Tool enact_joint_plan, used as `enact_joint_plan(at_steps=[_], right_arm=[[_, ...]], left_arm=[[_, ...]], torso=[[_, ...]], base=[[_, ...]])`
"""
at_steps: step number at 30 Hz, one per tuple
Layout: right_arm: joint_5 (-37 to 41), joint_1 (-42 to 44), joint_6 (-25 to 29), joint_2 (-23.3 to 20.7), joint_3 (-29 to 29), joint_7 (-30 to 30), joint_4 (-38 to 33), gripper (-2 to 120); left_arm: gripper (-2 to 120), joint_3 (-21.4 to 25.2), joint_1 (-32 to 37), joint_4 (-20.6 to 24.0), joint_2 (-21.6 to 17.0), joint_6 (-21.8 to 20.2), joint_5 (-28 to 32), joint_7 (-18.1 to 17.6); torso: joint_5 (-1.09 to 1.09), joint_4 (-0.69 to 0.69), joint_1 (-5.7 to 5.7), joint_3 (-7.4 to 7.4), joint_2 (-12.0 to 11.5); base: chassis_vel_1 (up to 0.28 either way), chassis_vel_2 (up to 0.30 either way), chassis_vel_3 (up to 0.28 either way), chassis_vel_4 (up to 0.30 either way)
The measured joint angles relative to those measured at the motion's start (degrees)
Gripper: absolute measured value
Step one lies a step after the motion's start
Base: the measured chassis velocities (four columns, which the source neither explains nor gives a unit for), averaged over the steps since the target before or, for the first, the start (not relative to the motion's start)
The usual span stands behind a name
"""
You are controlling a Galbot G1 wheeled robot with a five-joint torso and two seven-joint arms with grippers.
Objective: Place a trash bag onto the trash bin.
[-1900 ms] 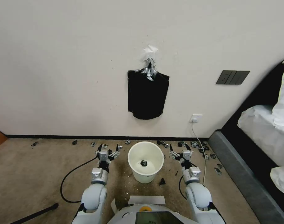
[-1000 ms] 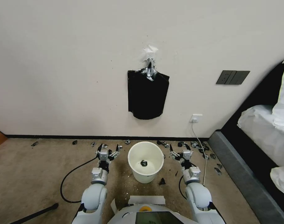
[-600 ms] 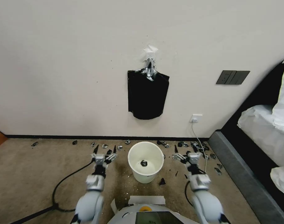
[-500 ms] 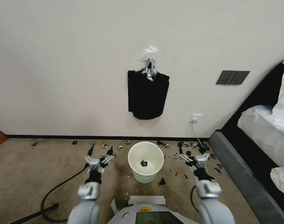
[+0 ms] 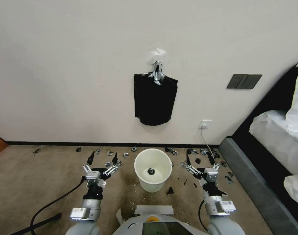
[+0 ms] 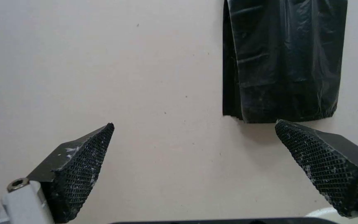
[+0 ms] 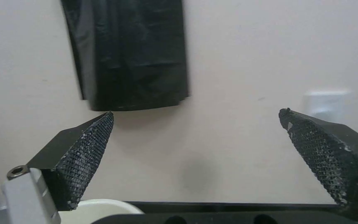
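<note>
Both arms pulled back and apart; left gripper (image 5: 102, 162) and right gripper (image 5: 199, 160) gape empty, trash bin (image 5: 153, 169) seemingly unlined, mid-frame.

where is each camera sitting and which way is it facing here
Head view: on the head, facing forward and down at the trash bin, with both arms, the left gripper and right gripper open.
Left wrist view: faces the wall between its open fingers.
Right wrist view: likewise, between its fingers.
Shared: all three see the black bag pack.
</note>
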State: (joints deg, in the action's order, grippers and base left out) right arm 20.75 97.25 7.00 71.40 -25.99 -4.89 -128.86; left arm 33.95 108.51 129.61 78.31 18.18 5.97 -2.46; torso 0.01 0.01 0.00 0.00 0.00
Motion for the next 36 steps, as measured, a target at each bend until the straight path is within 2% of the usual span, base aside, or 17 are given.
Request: enact_joint_plan(at_steps=[2, 3, 6, 7, 9, 10, 11, 12, 14, 15, 17, 18, 20, 23, 24, 26, 36], right_arm=[[8.72, -7.57, -2.18, -4.53, 1.64, 0.28, 2.34, 100], [8.72, -7.57, -2.18, -4.53, 1.64, 0.28, 2.34, 100], [23.63, -20.65, -5.11, -10.66, 6.37, -2.45, 4.68, 100], [23.63, -20.65, -5.11, -10.66, 6.37, -2.45, 4.68, 100], [34.96, -31.53, -8.7, -12.51, 9.16, -4.69, 5.41, 100], [40.58, -36.86, -10.68, -12.49, 10.56, -5.57, 6.03, 100], [40.58, -36.86, -10.68, -12.49, 10.56, -5.57, 6.03, 100], [44.91, -40.79, -12.34, -11.93, 11.51, -6.18, 6.74, 100], [54.11, -49.61, -16.97, -8.64, 12.62, -7.04, 9.34, 100], [54.11, -49.61, -16.97, -8.64, 12.62, -7.04, 9.34, 100], [59.74, -56.64, -19.63, -4.56, 13.19, -7.58, 12.5, 100], [61.35, -58.97, -20.42, -2.47, 13.51, -7.72, 14.4, 100], [62.12, -60.44, -20.75, -1.03, 13.73, -7.74, 15.88, 100], [63.35, -65.59, -21.6, 4.61, 14.16, -7.72, 22.93, 100], [63.35, -65.59, -21.6, 4.61, 14.16, -7.72, 22.93, 100], [63.08, -68.93, -21.72, 8.04, 14.16, -6.97, 29.3, 100], [61.37, -75.09, -21.6, 9.54, 13.57, -2.07, 37.4, 100]], left_arm=[[100, -0.69, -0.95, -1.05, -1.12, 0.04, 0.02, 0.43], [100, -0.69, -0.95, -1.05, -1.12, 0.04, 0.02, 0.43], [100, -1.15, 0.21, -0.91, 0.22, 0.39, -0.09, 1.05], [100, -1.15, 0.21, -0.91, 0.22, 0.39, -0.09, 1.05], [100, -1.0, 0.57, -0.73, 1.22, 0.54, -0.59, 1.19], [100, -0.69, 0.58, -0.62, 1.63, 0.55, -0.74, 1.21], [100, -0.69, 0.58, -0.62, 1.63, 0.55, -0.74, 1.21], [100, -0.41, 0.58, -0.44, 1.98, 0.55, -0.8, 1.21], [100, 0.36, 0.58, -0.27, 2.55, 0.55, -0.85, 1.22], [100, 0.36, 0.58, -0.27, 2.55, 0.55, -0.85, 1.22], [100, 0.92, 0.57, -0.26, 2.9, 0.55, -0.86, 1.23], [100, 1.13, 0.56, -0.27, 3.01, 0.55, -0.86, 1.23], [100, 1.3, 0.54, -0.26, 3.08, 0.56, -0.85, 1.23], [100, 1.85, 0.46, -0.17, 3.2, 0.56, -0.83, 1.24], [100, 1.85, 0.46, -0.17, 3.2, 0.56, -0.83, 1.24], [100, 2.49, 0.52, 0.0, 3.2, 0.57, -0.81, 1.26], [100, 5.26, 0.75, 0.81, 3.32, 0.7, 0.88, 1.46]], torso=[[-0.01, -0.04, 0.0, 0.0, 0.0], [-0.01, -0.04, 0.0, 0.0, 0.0], [0.03, 0.0, 0.0, 0.01, 0.0], [0.03, 0.0, 0.0, 0.01, 0.0], [-0.03, 0.04, 0.01, 0.01, 0.0], [-0.02, 0.02, 0.01, 0.01, 0.0], [-0.02, 0.02, 0.01, 0.01, 0.0], [-0.03, 0.02, 0.01, 0.01, 0.0], [0.0, -0.03, 0.01, 0.01, -0.01], [0.0, -0.03, 0.01, 0.01, -0.01], [-0.05, 0.0, 0.01, 0.01, 0.0], [-0.04, 0.01, 0.01, 0.01, 0.0], [-0.02, 0.01, 0.01, 0.01, -0.01], [-0.04, 0.0, 0.01, 0.01, -0.01], [-0.04, 0.0, 0.01, 0.01, -0.01], [-0.03, 0.0, 0.01, 0.01, -0.01], [-0.02, -0.01, 0.0, 0.01, -0.01]], base=[[0.0, 0.0, 0.0, 0.0], [0.0, 0.0, 0.0, 0.0], [0.0, 0.0, 0.0, 0.0], [0.0, 0.0, 0.0, 0.0], [0.0, 0.0, 0.0, 0.0], [0.0, 0.0, 0.0, 0.0], [0.0, 0.0, 0.0, 0.0], [0.0, 0.0, 0.0, 0.0], [0.0, 0.0, 0.0, 0.0], [0.0, 0.0, 0.0, 0.0], [0.0, 0.0, 0.0, 0.0], [0.0, 0.0, 0.0, 0.0], [0.0, 0.0, 0.0, 0.0], [0.0, 0.0, 0.0, 0.0], [0.0, 0.0, 0.0, 0.0], [0.0, 0.0, 0.0, 0.0], [0.0, 0.0, 0.0, 0.0]])
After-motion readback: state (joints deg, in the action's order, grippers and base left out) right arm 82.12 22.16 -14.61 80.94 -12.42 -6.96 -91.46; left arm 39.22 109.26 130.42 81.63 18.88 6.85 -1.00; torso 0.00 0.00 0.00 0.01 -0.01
